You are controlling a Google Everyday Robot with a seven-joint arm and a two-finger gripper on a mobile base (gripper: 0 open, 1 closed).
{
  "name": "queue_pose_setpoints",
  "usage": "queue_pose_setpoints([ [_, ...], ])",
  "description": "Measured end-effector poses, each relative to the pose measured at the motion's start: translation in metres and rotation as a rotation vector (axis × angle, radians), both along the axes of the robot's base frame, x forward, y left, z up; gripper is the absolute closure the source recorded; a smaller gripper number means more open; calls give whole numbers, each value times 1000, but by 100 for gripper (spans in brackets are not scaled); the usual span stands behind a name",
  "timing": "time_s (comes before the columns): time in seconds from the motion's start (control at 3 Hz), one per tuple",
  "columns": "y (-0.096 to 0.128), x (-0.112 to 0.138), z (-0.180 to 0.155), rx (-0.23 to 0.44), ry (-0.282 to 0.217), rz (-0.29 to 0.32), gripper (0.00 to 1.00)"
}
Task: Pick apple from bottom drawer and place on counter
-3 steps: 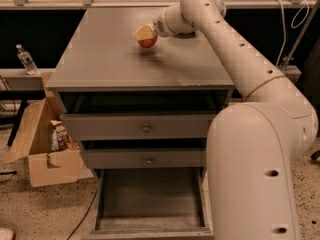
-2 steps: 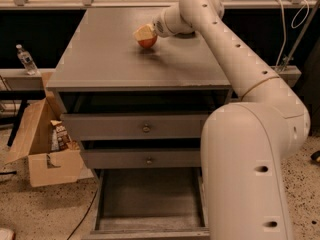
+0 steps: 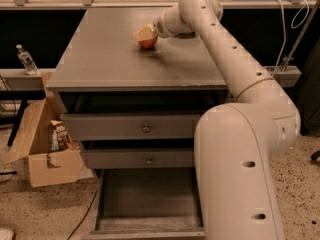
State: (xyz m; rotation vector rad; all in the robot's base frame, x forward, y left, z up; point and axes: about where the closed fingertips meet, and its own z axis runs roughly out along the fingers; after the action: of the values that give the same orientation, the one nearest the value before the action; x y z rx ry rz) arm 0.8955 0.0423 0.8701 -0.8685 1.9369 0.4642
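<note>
Camera view, upper centre of the frame.

Gripper point(image 3: 144, 33): one, at the end of the pale arm point(image 3: 235, 64), low over the counter point(image 3: 105, 59) and right at the apple point(image 3: 148, 43), touching its upper left side. Whether it grips the apple or has let go cannot be told.

Apple: one, red with a yellowish patch, at the far middle of the counter. It appears to rest on the surface with a shadow beside it.

Counter: one, a broad grey top bearing only the apple.

Bottom drawer point(image 3: 145, 199): one, pulled open at the lower centre of the frame. Its visible floor is bare, though the arm's bulk hides its right side.

Progress, as a judgement: the apple is out of the drawer and over or on the counter, so the carry looks done. What is left is to lift the gripper clear.

Other items:
- Shallower drawers above the bottom one: two point(image 3: 125, 129), point(image 3: 125, 159), each with one small knob.
- Cardboard box point(image 3: 40, 159): one, open, on the floor at lower left.
- Plastic bottle point(image 3: 25, 60): one, at the left edge.
</note>
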Motion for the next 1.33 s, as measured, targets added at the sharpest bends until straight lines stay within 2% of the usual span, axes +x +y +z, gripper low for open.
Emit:
queue_pose_setpoints([
  [0.33,-1,2,-2,5,5,0,11],
  [0.67,-1,2,-2,5,5,0,0],
  [1.0,-20,-12,26,19,-65,-27,0],
  [1.33,-46,-38,69,33,-179,-88,0],
])
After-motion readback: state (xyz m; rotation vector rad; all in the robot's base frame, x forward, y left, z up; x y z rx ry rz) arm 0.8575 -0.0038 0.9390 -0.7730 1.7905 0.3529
